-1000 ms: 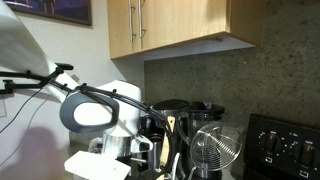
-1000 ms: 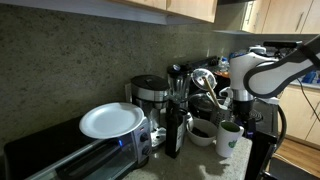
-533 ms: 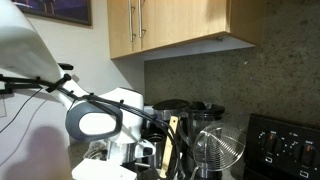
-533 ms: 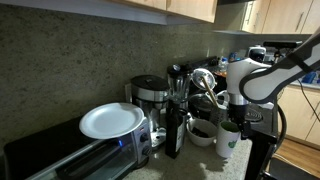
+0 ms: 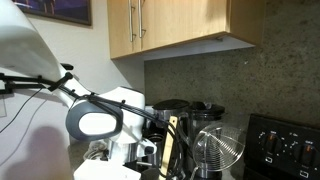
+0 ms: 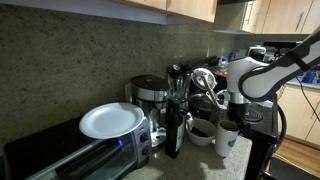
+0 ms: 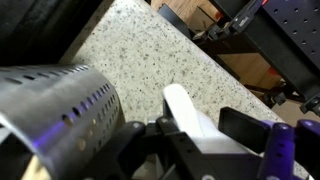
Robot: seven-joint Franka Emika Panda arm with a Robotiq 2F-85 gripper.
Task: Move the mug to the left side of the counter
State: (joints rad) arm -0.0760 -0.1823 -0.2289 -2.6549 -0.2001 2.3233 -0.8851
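The mug (image 6: 228,143) is white with a green mark and stands upright at the counter's near end, by a white bowl. My gripper (image 6: 232,121) comes down on its top from above. In the wrist view the mug's white wall (image 7: 186,106) runs up between my two black fingers (image 7: 246,124). My gripper (image 7: 196,132) is open. One finger lies against the wall and a light gap shows at the other. The counter (image 7: 140,50) is light grey, speckled stone and spreads beyond the mug. The mug lies out of frame in an exterior view (image 5: 100,120).
Behind the mug stand a blender (image 6: 178,95) and a coffee maker (image 6: 150,95). A toaster oven (image 6: 70,155) carries a white plate (image 6: 112,120). A perforated metal cylinder (image 7: 55,110) sits close beside my fingers. The counter's edge and dark furniture (image 7: 270,45) lie beyond.
The arm has come down a little onto the mug. The jaws have narrowed around its wall.
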